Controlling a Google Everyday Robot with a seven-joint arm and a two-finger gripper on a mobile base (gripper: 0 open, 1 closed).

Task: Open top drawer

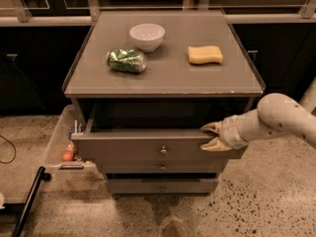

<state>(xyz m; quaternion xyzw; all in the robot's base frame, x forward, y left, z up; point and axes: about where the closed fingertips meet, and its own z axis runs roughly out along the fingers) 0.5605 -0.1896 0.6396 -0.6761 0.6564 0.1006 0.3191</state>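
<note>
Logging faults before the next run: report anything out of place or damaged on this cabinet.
The green can lies on its side on the cabinet top, looking crumpled. The top drawer is pulled out, the end effector at its front's right end, not at the knob. Nothing else stands out.
</note>
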